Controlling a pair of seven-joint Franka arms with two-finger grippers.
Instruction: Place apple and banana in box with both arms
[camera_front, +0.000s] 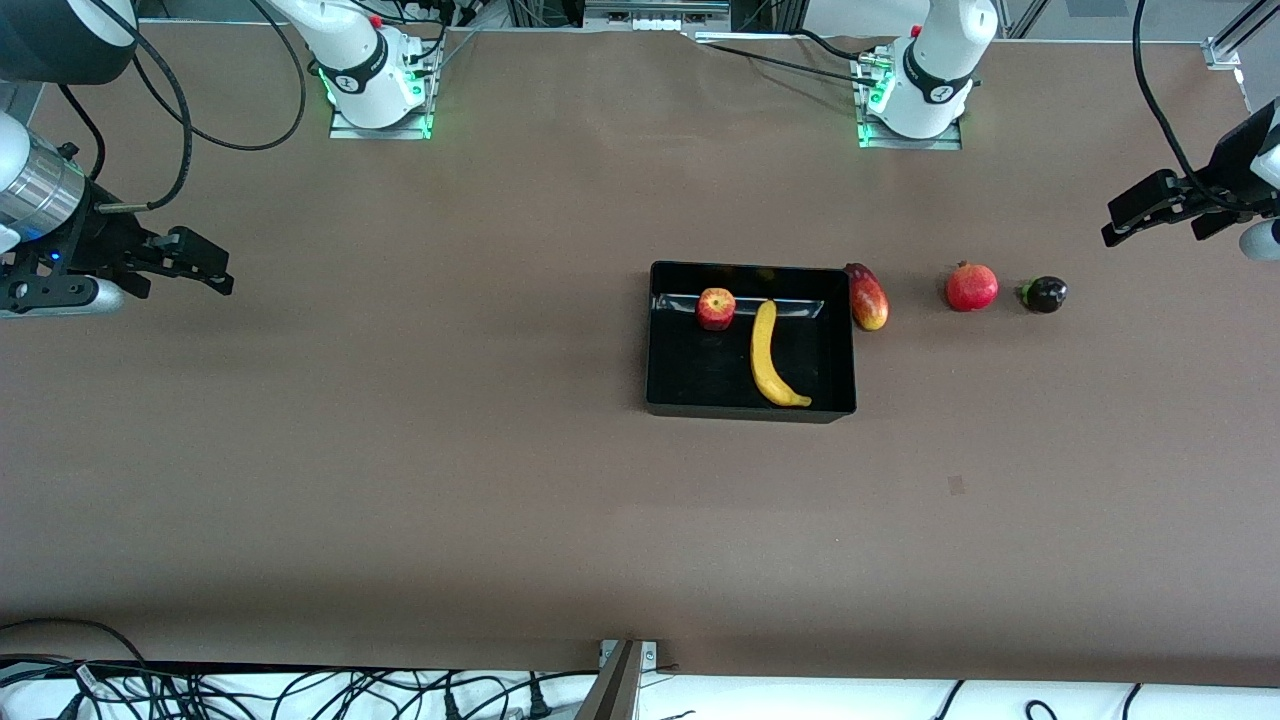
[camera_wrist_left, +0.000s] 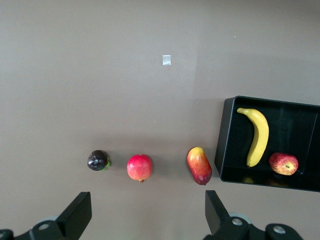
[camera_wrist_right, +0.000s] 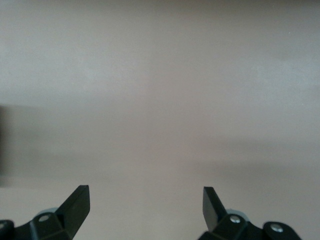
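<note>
Black box is occupied by apple and banana; left gripper and right gripper are held spread apart and empty at the table's ends.

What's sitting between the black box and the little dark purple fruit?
Two fruits, seen in the front view: a red-yellow mango right beside the box, then a round red fruit before the dark fruit.

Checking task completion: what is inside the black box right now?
The box holds the apple and the banana, lying side by side. No other fruit shows inside. The floor under the two fruits is covered, and glare streaks one inner wall.
</note>
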